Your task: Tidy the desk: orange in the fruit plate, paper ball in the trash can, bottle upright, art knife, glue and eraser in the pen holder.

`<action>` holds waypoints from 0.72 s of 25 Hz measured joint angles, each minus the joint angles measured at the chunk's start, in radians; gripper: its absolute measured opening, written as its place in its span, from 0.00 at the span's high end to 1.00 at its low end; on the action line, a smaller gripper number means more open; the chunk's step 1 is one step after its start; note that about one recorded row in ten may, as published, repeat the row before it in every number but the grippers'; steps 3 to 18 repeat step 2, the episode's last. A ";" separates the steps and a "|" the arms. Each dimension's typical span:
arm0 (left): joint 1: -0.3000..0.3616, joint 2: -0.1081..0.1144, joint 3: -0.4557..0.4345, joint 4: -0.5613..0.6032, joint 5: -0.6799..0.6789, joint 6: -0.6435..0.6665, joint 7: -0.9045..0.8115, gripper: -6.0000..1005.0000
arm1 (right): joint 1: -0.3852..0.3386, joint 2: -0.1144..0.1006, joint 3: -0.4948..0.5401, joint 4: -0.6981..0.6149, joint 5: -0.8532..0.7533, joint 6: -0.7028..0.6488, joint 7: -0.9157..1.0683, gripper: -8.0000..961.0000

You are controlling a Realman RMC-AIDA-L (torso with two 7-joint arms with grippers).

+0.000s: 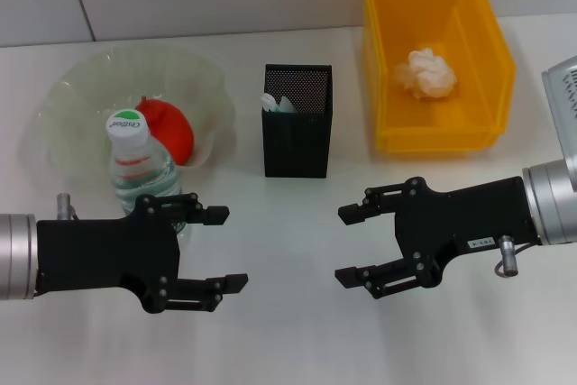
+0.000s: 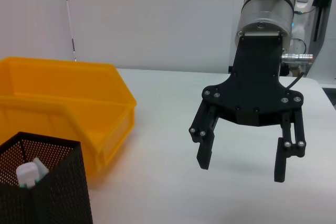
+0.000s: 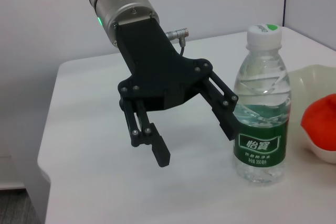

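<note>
My left gripper [image 1: 215, 248] is spread open just beside the bottle [image 1: 144, 178], which stands upright with its long axis vertical, touching the near rim of the fruit plate [image 1: 63, 96]. My right gripper [image 1: 353, 245], also spread and empty, hangs farther from the bottle, so I judge the left arm nearer.

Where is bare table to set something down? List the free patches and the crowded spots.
Free: between the left gripper and right gripper, in front of the pen holder; also between pen holder and trash can. Crowded: the bottle stands tight against the fruit plate beside the left fingers.
</note>
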 joint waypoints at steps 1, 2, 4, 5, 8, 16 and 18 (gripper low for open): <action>0.000 0.000 0.000 0.000 0.000 -0.001 0.000 0.20 | 0.000 0.000 0.000 0.000 0.000 0.000 0.000 0.20; 0.000 0.000 0.001 0.000 0.000 -0.001 0.000 0.20 | 0.000 0.000 0.000 0.000 0.000 0.000 0.000 0.20; 0.000 0.000 0.001 0.000 0.000 -0.001 0.000 0.20 | 0.000 0.000 0.000 0.000 0.000 0.000 0.000 0.20; 0.000 0.000 0.001 0.000 0.000 -0.001 0.000 0.20 | 0.000 0.000 0.000 0.000 0.000 0.000 0.000 0.20; 0.000 0.000 0.001 0.000 0.000 -0.001 0.000 0.20 | 0.000 0.000 0.000 0.000 0.000 0.000 0.000 0.20; 0.000 0.000 0.001 0.000 0.000 -0.001 0.000 0.20 | 0.000 0.000 0.000 0.000 0.000 0.000 0.000 0.20; 0.000 0.000 0.001 0.000 0.000 -0.001 0.000 0.20 | 0.000 0.000 0.000 0.000 0.000 0.000 0.000 0.20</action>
